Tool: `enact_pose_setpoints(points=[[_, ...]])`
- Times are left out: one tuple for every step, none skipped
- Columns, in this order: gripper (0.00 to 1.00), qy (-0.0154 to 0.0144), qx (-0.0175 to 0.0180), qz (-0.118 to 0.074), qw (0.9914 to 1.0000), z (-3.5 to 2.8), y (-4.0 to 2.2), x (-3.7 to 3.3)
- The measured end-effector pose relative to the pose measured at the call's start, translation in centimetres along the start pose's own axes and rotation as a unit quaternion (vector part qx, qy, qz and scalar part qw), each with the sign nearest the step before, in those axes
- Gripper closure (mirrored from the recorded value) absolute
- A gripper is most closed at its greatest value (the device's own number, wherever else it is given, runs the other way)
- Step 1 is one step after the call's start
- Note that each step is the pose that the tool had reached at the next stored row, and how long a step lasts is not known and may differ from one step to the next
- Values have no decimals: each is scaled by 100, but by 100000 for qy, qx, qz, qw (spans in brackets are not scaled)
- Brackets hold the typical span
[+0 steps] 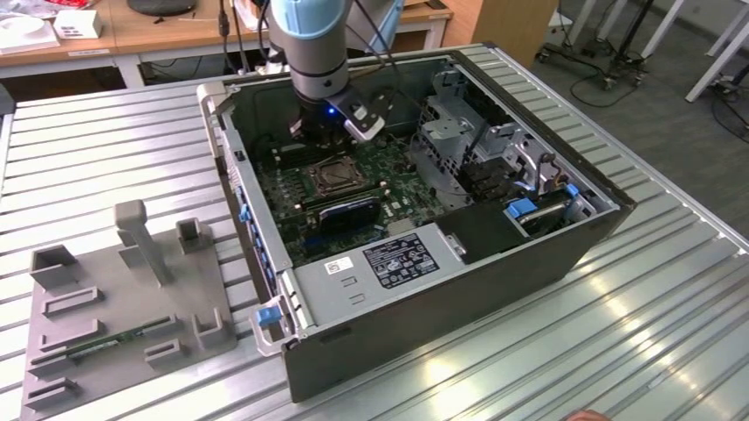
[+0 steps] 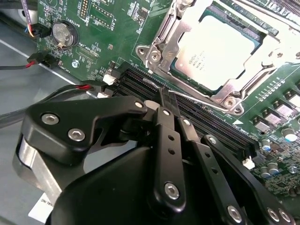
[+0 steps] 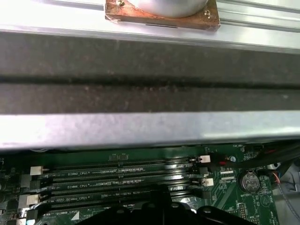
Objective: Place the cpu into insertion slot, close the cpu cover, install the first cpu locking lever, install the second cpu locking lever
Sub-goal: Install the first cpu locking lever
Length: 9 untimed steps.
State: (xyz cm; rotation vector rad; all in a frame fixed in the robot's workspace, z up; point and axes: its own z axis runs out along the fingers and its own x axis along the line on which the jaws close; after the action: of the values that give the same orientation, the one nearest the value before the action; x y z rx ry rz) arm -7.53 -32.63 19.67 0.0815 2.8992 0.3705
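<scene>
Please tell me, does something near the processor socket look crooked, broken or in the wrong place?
Nothing stands out. In the second wrist view the cpu lies flat and square under the cpu cover, which is down around it. The tool is shut, beside the memory slots.

The chip is faced in matt, pale metal; it is framed by a shiny steel cover. The gripper is finished in smooth black, semi-gloss.
</scene>
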Motion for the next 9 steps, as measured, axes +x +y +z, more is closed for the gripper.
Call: enact_pose_setpoints(points=[[89, -60, 48, -27, 100000, 4, -1, 3], [89, -114, 102, -51, 100000, 8, -2, 5], [89, -155, 163, -76, 100000, 11, -3, 7], [89, -183, 234, -102, 100000, 13, -4, 8], [89, -213, 305, -127, 99999, 15, -5, 9], [89, -243, 370, -150, 99999, 18, -5, 10], [89, -271, 435, -169, 99999, 20, -6, 12], [89, -301, 495, -191, 99998, 22, -7, 13], [89, -329, 547, -210, 99998, 24, -7, 14]])
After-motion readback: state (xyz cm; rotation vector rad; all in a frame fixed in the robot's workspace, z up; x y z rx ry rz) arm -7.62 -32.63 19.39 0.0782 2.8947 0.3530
